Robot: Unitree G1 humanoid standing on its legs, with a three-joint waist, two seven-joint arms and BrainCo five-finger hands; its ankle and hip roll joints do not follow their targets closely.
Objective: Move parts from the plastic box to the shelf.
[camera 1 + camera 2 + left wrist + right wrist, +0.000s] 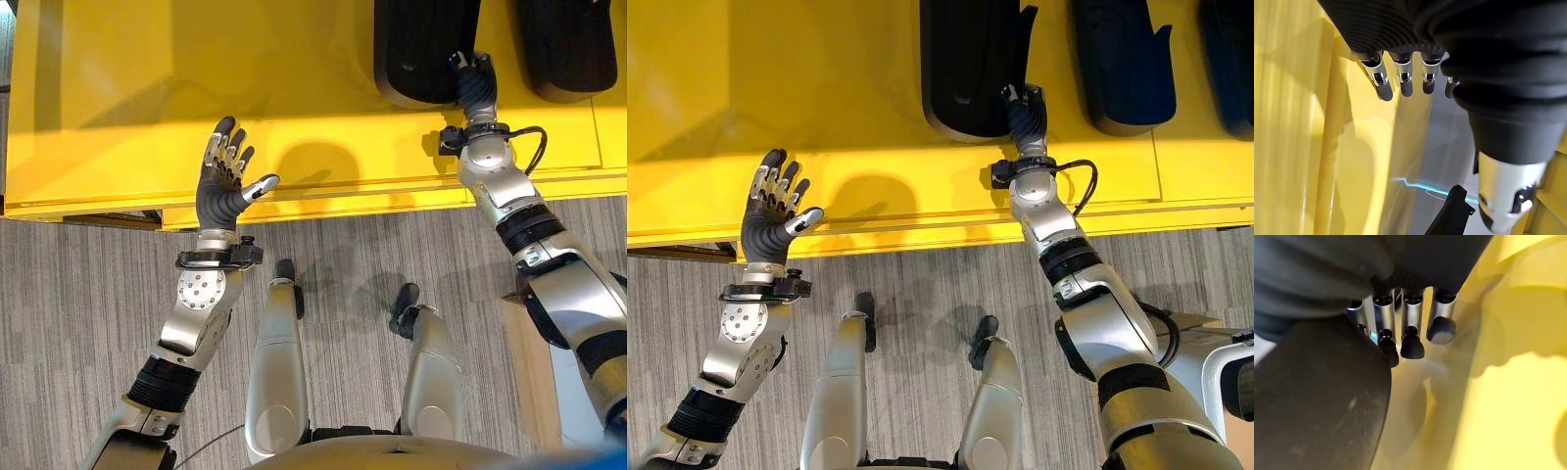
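- Black part [970, 69], a long dark moulded piece with a rounded lower end, lies flat on the yellow shelf [852, 88]; its lower right edge is where the right hand meets it.
- Right hand [1024, 110] reaches up over the shelf's front edge to that part. In the right wrist view the fingers [1412, 345] hang curled beside the part's dark bulk [1317, 406], close to it, but whether they clamp it or merely rest against it I cannot tell.
- Second part [1122, 69] of the same shape lies just to the right of the first, apart from it, and the edge of a third part [1229, 59] shows beyond that.
- Left hand [223, 181] hovers over the front of the shelf, well apart from the parts, fingers spread and thumb out, holding nothing; its wrist view shows the fingers [1403, 83] straight above bare yellow surface.
- Grey carpeted floor [78, 294] lies below the shelf's front edge.
- Judgement: the step in hand looks like setting down the first part on the shelf, in line with its neighbours.
- Next move, as I judge it: let the part settle flat, ease the right fingers clear without dragging it out of line, then go for another part.
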